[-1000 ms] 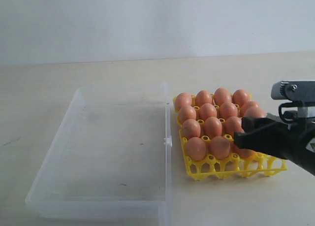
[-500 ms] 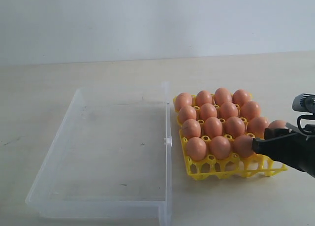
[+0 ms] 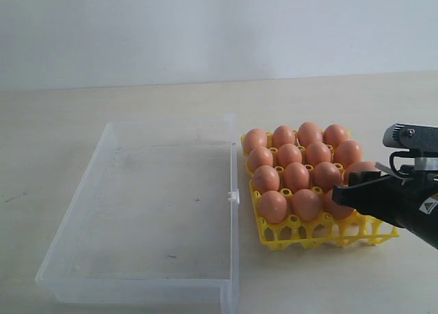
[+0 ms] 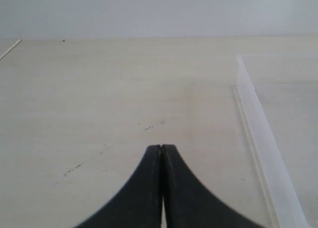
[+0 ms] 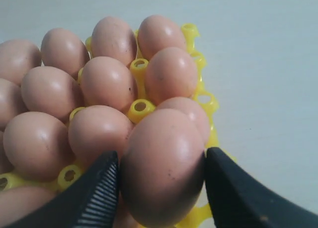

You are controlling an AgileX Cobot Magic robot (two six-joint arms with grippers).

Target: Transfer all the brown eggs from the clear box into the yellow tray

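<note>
Several brown eggs (image 3: pixel 295 176) fill the yellow tray (image 3: pixel 301 236), which stands to the right of the clear box (image 3: pixel 137 290). No egg shows inside the box. My right gripper (image 3: pixel 340 191) hangs over the tray's near right corner. In the right wrist view the right gripper (image 5: pixel 161 156) is shut on one brown egg (image 5: pixel 164 168), both fingers pressed against its sides, just above the tray's rim (image 5: pixel 211 104). My left gripper (image 4: pixel 162 147) is shut and empty over bare table beside the box wall (image 4: pixel 258 133). The exterior view does not show it.
The box's small latch tab (image 3: pixel 233 197) points toward the tray. Pale tabletop (image 3: pixel 328 280) surrounds both, with a plain white wall behind.
My right gripper drew back to the right and lower half a second ago, then came left again over the tray's near right corner. The left gripper's earlier stance is not shown.
</note>
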